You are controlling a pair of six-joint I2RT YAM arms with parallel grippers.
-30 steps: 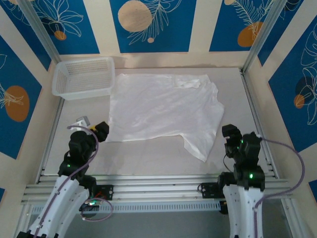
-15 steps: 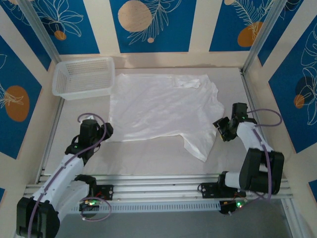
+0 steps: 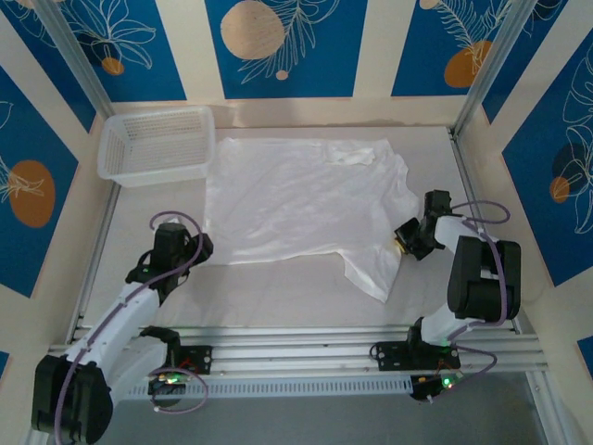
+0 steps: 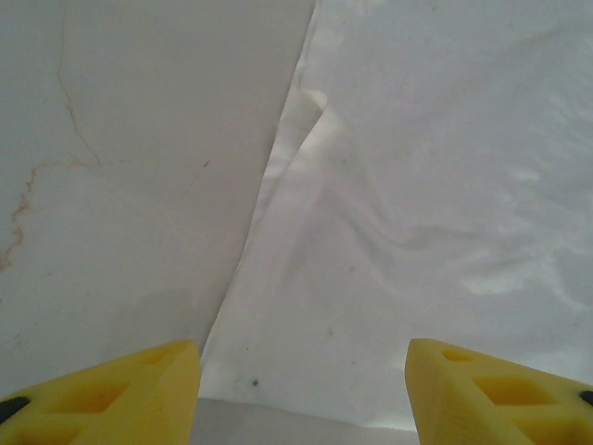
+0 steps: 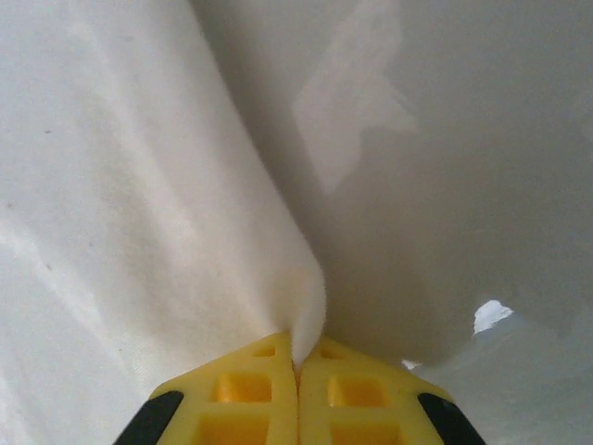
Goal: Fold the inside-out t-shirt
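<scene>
Closest to me, the 2 arms reach out from the near edge of the table [image 3: 278, 292], 1 toward each side of the inside-out t-shirt [image 3: 306, 199]. The left gripper [image 3: 190, 243] hovers above the shirt's near left corner. Its wrist camera shows the gripper [image 4: 301, 371] with its yellow fingers [image 4: 120, 389] standing well apart and nothing between them. Beyond them the hem of the shirt [image 4: 417, 185] runs diagonally across the bare tabletop [image 4: 120, 139]. On the other side, the right gripper [image 3: 406, 241] meets the shirt's right edge just above the sleeve that trails toward me. From overhead it looks like a dark block touching cloth. From the wrist, the gripper [image 5: 296, 357] has its 2 fingers pressed together on a thin ridge of white fabric [image 5: 139, 185], which rises in a fold from the pinch. The shirt lies spread mostly flat across the middle of the table, with soft wrinkles and a bunched patch near its far edge. Farthest off, in the far left corner, a white mesh basket [image 3: 153, 171] stands just beside the shirt's far left corner, and I see only its own mesh floor inside.
</scene>
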